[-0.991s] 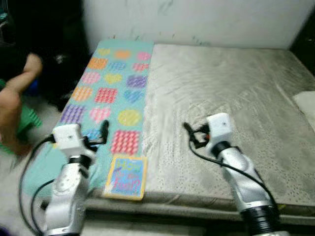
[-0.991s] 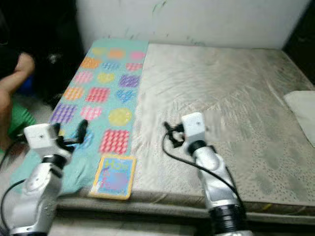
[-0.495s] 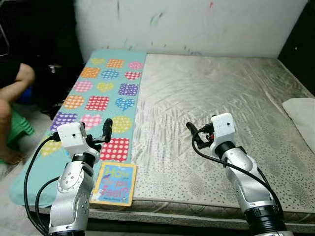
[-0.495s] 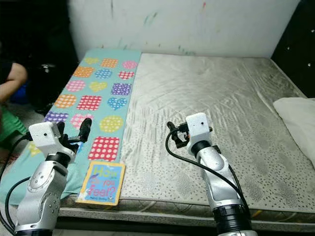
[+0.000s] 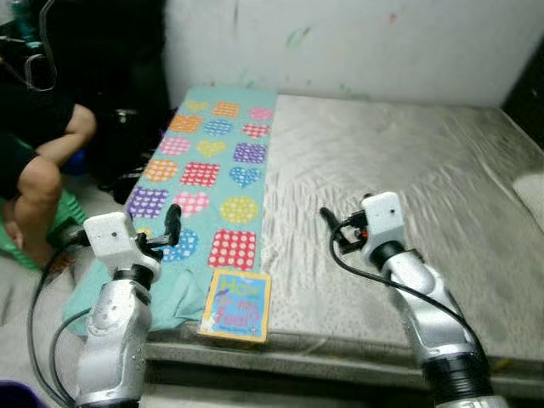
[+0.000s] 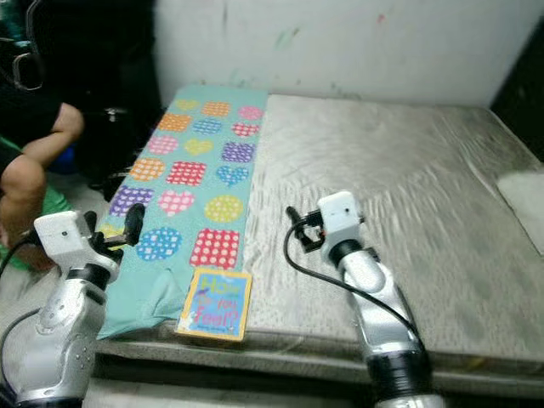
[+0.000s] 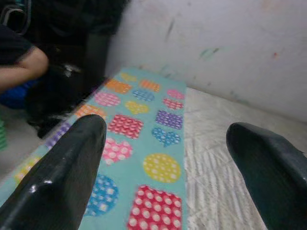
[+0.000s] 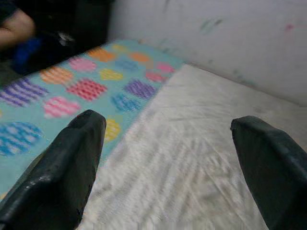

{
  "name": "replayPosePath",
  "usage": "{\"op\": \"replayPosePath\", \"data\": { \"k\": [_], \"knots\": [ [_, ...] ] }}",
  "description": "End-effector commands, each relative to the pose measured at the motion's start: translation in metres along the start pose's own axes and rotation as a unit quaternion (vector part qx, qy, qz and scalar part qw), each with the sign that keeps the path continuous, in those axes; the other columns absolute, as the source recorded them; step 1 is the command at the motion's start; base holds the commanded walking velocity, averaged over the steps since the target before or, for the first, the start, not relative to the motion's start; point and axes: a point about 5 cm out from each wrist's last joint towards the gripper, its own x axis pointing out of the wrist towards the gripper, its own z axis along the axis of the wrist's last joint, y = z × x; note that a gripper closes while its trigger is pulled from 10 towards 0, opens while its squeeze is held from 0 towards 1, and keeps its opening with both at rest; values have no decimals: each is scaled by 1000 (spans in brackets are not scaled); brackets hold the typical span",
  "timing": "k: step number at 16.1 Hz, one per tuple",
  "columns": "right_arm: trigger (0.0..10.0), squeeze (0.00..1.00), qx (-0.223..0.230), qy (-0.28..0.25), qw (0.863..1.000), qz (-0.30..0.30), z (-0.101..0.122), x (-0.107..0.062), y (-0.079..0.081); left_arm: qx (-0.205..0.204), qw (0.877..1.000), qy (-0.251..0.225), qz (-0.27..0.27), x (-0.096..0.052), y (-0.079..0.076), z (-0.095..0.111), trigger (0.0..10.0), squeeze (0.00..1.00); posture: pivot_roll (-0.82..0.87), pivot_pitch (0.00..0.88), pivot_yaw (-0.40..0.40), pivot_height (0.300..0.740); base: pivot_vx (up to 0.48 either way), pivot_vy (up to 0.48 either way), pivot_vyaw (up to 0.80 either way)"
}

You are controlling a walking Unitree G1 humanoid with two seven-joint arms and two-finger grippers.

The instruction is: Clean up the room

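Left gripper point(image 5: 172, 223) is hanging with its fingers spread wide, nothing between them, over the near end of the teal patterned blanket point(image 5: 217, 161) in the lower left of the head view. Right gripper point(image 5: 326, 223) is doing the same thing, fingers wide apart and empty, hovering over the bare grey mattress point(image 5: 408, 178) around lower centre.

What I'm eyeing for the next grab is the children's book point(image 5: 236, 303), lying flat at the bottom centre-left of the frame, right on the near edge of the mattress and touching the blanket's bottom corner. Its long axis is running roughly away from me, tilted slightly.

The bit that matters: the book is sitting below and to the right of the left gripper, and below and to the left of the right one, so it's between the two arms but closer to the left. I'm guessing the left arm is the easier reach.

A person's bent leg point(image 5: 38, 183) is showing at the far left edge, so I'm staying wary on that side.
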Motion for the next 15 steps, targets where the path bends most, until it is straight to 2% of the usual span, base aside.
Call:
{"op": "replayPosePath", "data": {
  "k": [1, 3, 7, 9, 15],
  "knots": [
    [10000, 0, -5, -7, 1000, 11, 4, 2, 4, 7, 1000, -7, 3, 0, 3, 5, 10000, 0, -142, 0, -11, 740, 0, 461, 0],
    [10000, 0, -10, -8, 1000, 16, 3, 3, 4, 7, 1000, -9, 3, 0, 3, 5, 10000, 0, -145, 0, -14, 740, 0, 413, 0],
    [10000, 0, -15, -11, 1000, 23, 3, 3, 6, 0, 1000, -20, -17, -1, -1, 7, 10000, 0, -145, 0, -14, 740, 0, 0, 0],
    [10000, 0, -19, -12, 999, 27, 3, 3, 8, -13, 998, -23, -49, -2, -8, 8, 10000, 0, -149, 0, -14, 740, 291, 0, 0],
    [10000, 0, -20, -12, 999, 29, 2, 2, 9, -12, 998, -20, -50, -3, -8, 7, 10000, 0, -150, 0, -12, 740, 324, 0, 0]
  ]
}}
